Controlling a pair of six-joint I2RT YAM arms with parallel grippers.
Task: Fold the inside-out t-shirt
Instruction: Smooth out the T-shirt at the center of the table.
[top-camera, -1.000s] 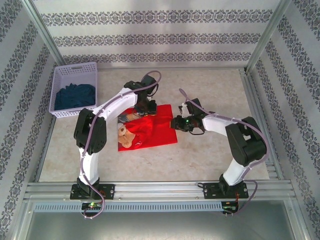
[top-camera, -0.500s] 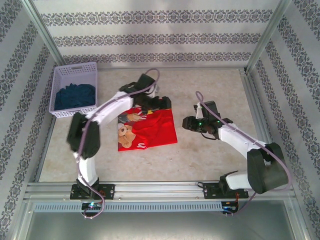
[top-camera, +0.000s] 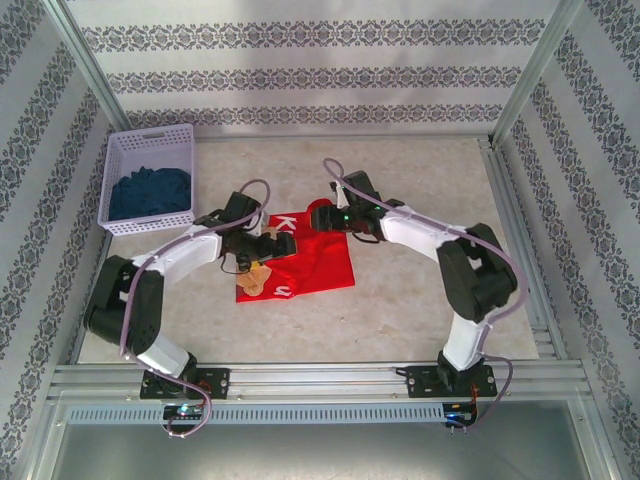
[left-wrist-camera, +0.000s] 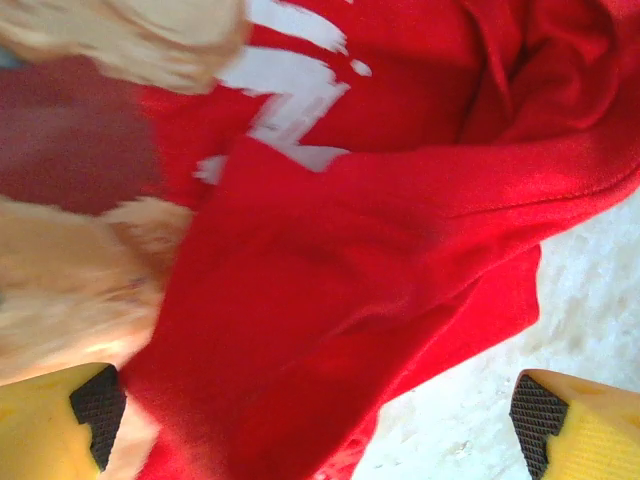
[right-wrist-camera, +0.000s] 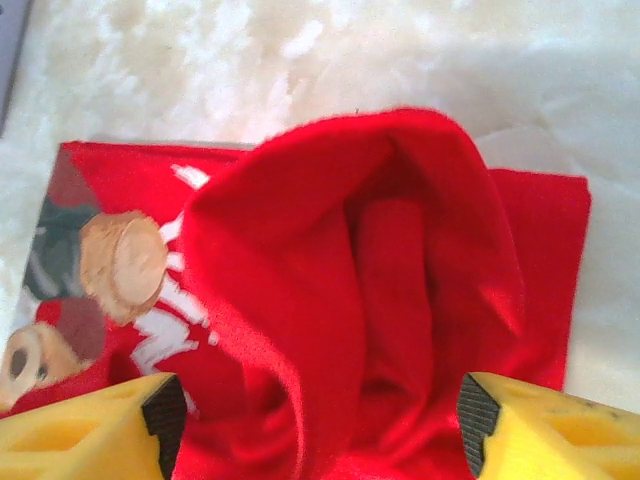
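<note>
The pale tabletop (top-camera: 430, 170) carries everything. Both arms fold inward over it. The left arm has its elbow low and out to the left and its forearm stretched rightward. The right arm rises from its base, bends at the elbow and reaches its forearm leftward.

The inside-out t-shirt (top-camera: 315, 265) lies as a rumpled red rectangle between the two end effectors and beneath them. A white basket (top-camera: 148, 134) holding dark blue cloth (top-camera: 150, 190) sits well apart, beyond the left end effector and to its left.

The left end effector (left-wrist-camera: 315, 410) hovers over the shirt's left part with its jaws spread wide and nothing gripped. The right end effector (right-wrist-camera: 320, 425) is at the shirt's far edge, its jaws apart and not clamped on the raised hump of red cloth in front of them. A tan-and-white printed graphic (top-camera: 262, 262) shows just beside the left end effector.
</note>
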